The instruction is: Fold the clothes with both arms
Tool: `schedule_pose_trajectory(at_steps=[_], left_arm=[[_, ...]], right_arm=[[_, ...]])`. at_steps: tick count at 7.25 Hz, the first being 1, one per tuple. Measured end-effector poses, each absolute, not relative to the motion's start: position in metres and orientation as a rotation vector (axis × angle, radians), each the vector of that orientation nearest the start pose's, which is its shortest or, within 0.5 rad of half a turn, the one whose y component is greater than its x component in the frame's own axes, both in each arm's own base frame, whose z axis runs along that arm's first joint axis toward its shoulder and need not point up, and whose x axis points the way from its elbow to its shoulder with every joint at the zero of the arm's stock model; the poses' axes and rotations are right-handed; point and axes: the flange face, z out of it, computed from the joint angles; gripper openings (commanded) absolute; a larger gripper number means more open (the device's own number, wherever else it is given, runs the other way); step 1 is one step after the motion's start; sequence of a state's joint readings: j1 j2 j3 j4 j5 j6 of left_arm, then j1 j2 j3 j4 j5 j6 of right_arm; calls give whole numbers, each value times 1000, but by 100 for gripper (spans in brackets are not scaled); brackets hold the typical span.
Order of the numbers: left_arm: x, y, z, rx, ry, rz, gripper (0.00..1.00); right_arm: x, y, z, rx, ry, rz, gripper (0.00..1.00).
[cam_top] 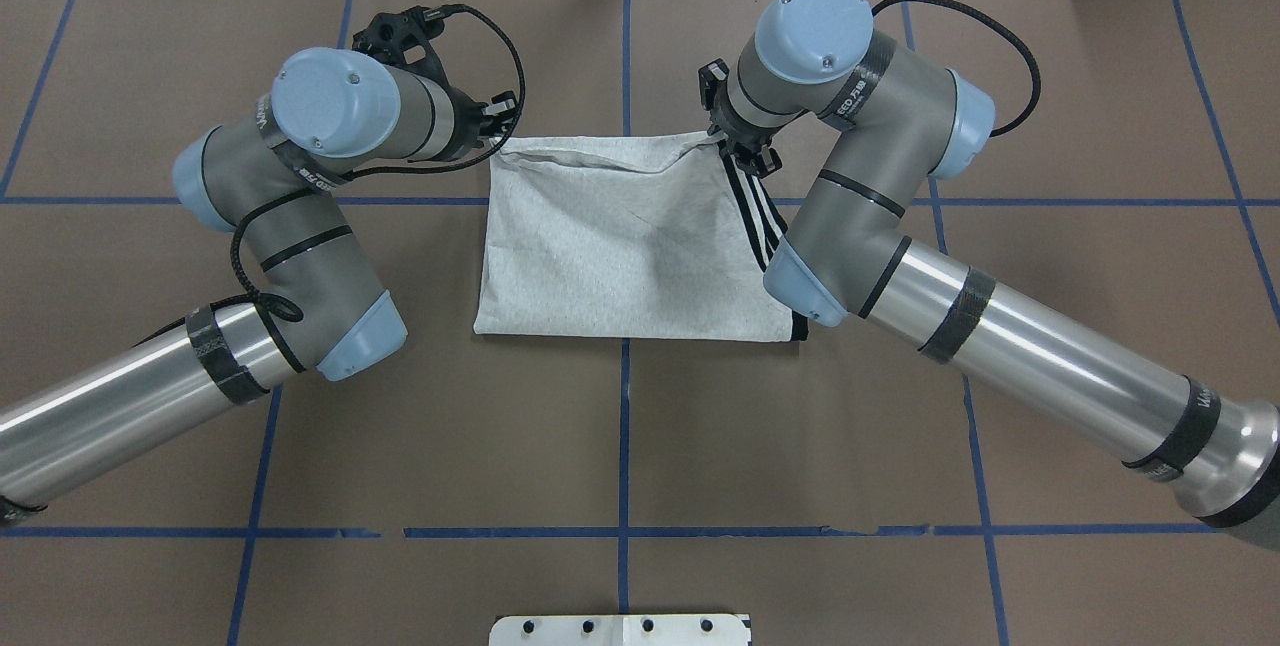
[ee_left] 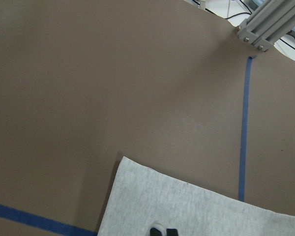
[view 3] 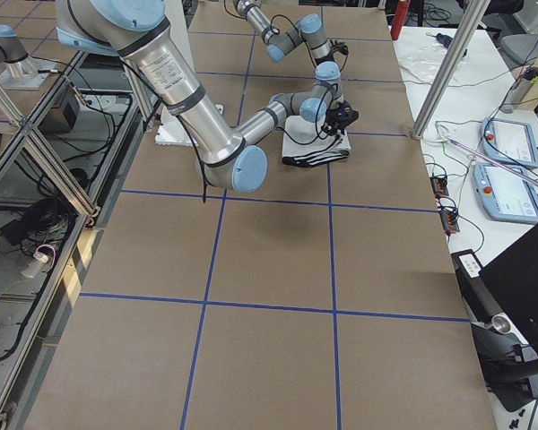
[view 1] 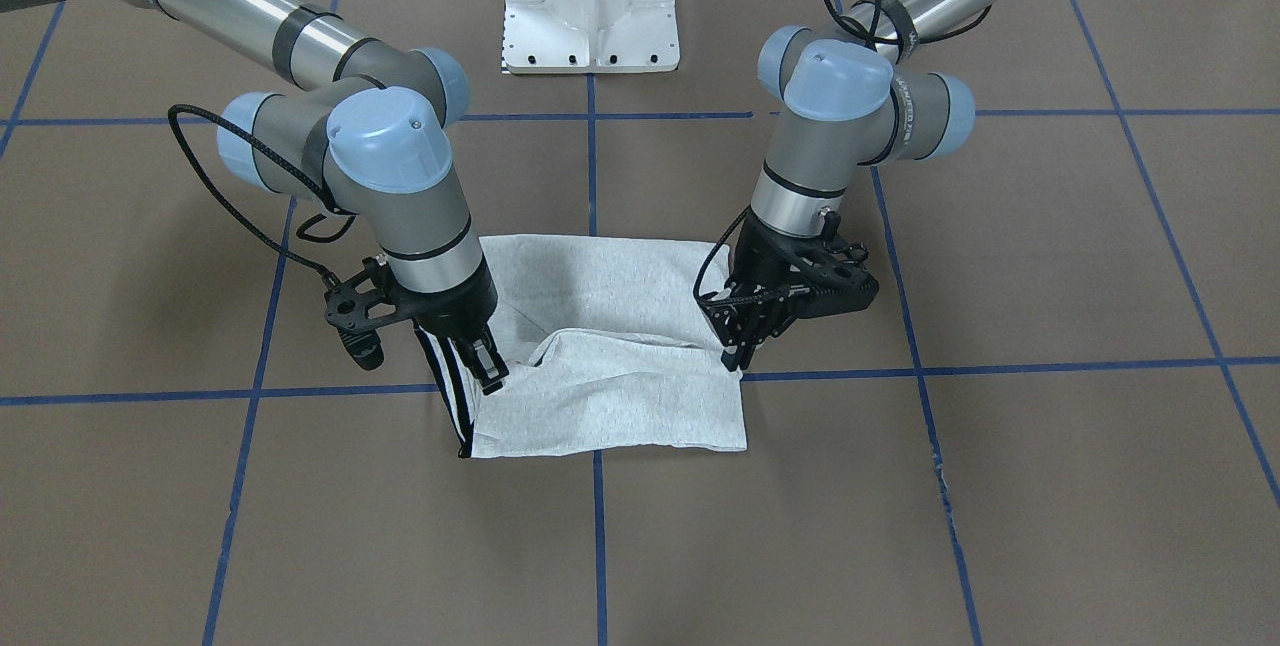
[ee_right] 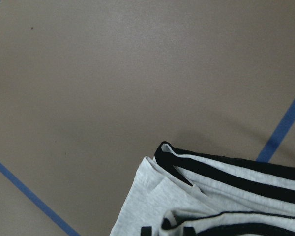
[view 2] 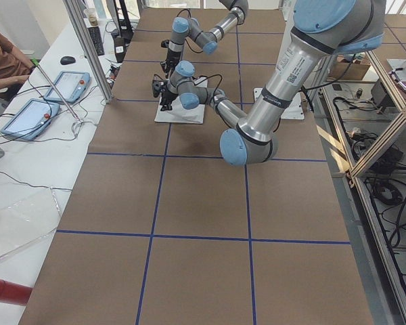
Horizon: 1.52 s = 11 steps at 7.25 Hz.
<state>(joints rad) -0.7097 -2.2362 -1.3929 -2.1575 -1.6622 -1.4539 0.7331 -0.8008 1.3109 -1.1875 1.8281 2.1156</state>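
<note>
The desk (cam_top: 620, 426) was a wide brown sheet ruled into squares by blue tape (cam_top: 624, 486), with screens and cables along its far side. My left arm (cam_top: 300, 216) and right arm (cam_top: 860, 216) both reached in over the middle and bent down to the same patch.

Between them lay the shirt (cam_top: 620, 246), near the centre of the desk and across a tape crossing. It was already down to a compact grey rectangle. No sleeve stuck out and the print was out of sight, so I judged the early folds done.

Both tools were at the edge farthest from my base, one at each corner. My left tool (view 1: 742, 351) was narrow and, as far as I could judge, pinched the plain grey corner. In the left wrist view, my fingertips (ee_left: 157, 230) sat close together on the cloth. My right tool (view 1: 485, 371) was just as narrow and seemed to hold the corner with the black stripes (cam_top: 755, 216), which hung down from it toward the desk. A raised ridge of cloth (view 1: 640, 341) ran between the two tools, while the rest of the shirt lay flat.

By my reckoning, this was a late fold in mid-course. That held edge was already being let go on the far side. After that, little more than flattening seemed left.
</note>
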Motion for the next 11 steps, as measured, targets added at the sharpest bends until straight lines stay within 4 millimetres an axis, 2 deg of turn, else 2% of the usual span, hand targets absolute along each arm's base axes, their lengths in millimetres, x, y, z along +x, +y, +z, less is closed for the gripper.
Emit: schedule_pose_trajectory(at_steps=[1, 3, 5, 7, 9, 11], left_arm=[[476, -599, 284, 388, 1017, -482, 44], [449, -631, 298, 441, 989, -460, 44], [433, -642, 301, 458, 982, -414, 44], [427, -637, 297, 413, 1023, -358, 44], [394, -619, 291, 351, 1102, -302, 44], [353, -600, 294, 327, 1147, -281, 45]], right_arm=[[-493, -621, 274, -133, -964, 1034, 100], [-449, -663, 296, -103, -955, 946, 100], [-431, -675, 303, -88, -952, 893, 100], [-433, -666, 291, -92, -975, 861, 98], [-459, -635, 277, -135, -996, 844, 94], [-492, -615, 270, -192, -988, 925, 94]])
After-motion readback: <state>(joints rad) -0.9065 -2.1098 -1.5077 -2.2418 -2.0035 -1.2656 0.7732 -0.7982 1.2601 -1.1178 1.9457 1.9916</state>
